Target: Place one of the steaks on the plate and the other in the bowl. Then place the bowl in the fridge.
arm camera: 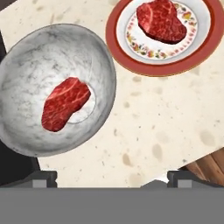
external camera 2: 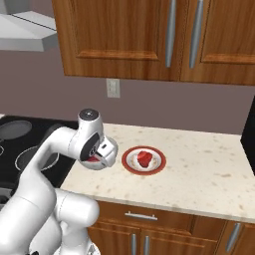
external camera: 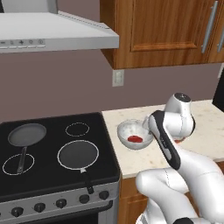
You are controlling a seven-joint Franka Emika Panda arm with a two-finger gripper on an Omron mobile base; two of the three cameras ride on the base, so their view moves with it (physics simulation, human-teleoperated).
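Observation:
A whitish-grey speckled bowl (arm camera: 39, 57) stands on the beige counter with one red steak (arm camera: 65, 103) lying in its bottom. To its right a red-rimmed flowered plate (arm camera: 114, 39) carries the other steak (arm camera: 161, 19). My gripper (arm camera: 113, 178) hangs above the counter between and in front of them, open wide, nothing between its fingertips. From the left base view the bowl (external camera: 124, 131) with its steak (external camera: 134, 138) sits just right of the stove, partly behind my arm. The right base view has the plate (external camera 2: 128, 164) and steak (external camera 2: 144, 158) right of my hand. The fridge is partly in view at the far right.
A black stove (external camera: 52, 175) left of the counter holds two dark frying pans (external camera: 27, 134) (external camera: 78, 154). Wooden wall cupboards (external camera 2: 124, 35) and a range hood (external camera: 52, 35) hang overhead. The counter's front edge (external camera 2: 164, 206) runs well below the plate. The black fridge (external camera 2: 249, 134) stands at the far right.

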